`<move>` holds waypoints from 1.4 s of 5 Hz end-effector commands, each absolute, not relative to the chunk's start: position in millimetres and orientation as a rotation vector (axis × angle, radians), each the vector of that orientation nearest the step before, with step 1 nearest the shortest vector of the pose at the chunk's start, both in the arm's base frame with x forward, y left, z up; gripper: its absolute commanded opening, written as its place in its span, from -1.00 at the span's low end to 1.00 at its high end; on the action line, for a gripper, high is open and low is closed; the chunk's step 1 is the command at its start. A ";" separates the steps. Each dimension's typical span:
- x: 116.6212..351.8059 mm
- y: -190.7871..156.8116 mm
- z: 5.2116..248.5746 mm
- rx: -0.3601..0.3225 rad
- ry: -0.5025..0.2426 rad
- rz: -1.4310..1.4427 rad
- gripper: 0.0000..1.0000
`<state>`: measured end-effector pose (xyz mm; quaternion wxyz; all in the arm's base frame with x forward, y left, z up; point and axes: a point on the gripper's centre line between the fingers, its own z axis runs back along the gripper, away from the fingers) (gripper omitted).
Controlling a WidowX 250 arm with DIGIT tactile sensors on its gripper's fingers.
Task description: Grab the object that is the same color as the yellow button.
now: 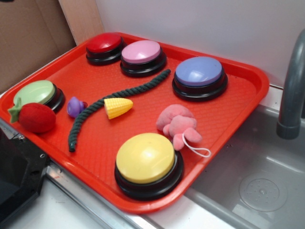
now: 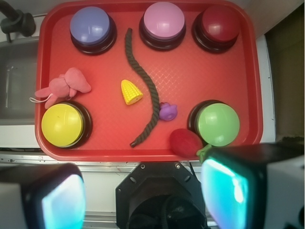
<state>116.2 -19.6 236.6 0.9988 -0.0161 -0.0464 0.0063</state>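
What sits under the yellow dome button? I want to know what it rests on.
A black round base sits under the yellow button, and the base stands on the red tray. The tray surface beneath the base is covered.

A toy kitchen setup: grey sink [image 1: 267, 186] with faucet [image 1: 291, 90] beside a red tray [image 1: 238, 102].

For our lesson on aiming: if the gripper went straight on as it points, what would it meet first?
Probably the near tray rim, by the rope end, not the corn farther in; the gripper is open and depth is unclear.
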 end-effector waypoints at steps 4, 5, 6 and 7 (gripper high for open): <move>168.9 -30.0 164.4 -0.055 -0.091 -0.067 1.00; 179.6 -34.7 139.4 0.003 -0.104 -0.073 1.00; 187.9 -42.4 115.5 0.012 -0.165 -0.124 1.00; 196.0 -45.3 93.1 0.023 -0.127 -0.134 1.00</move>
